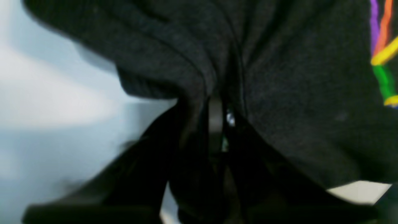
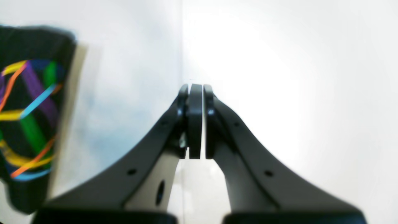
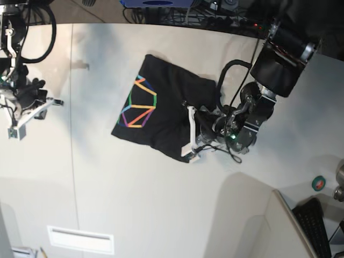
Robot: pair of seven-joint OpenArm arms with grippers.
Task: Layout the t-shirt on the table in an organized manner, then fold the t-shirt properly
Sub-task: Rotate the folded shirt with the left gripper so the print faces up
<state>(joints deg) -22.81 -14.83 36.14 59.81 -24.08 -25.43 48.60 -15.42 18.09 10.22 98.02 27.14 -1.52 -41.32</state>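
Already partly folded, black cotton t-shirt with rainbow line print (image 3: 161, 115) lay compact on off-white table (image 3: 161, 204); left gripper (image 3: 192, 131) pinched its three-o'clock edge, right gripper (image 2: 195, 90) pressed together, idle. Folding remained.

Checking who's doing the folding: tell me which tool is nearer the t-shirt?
Left. The left tool is at the t-shirt edge, fabric bunched between its jaws. The right tool is off to the side over bare table, shut and empty.

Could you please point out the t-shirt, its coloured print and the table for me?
t-shirt (image 3: 172, 91), base view, plain black cloth.
coloured print (image 3: 141, 103), base view, middle of the lines.
table (image 3: 161, 199), base view, bare top.
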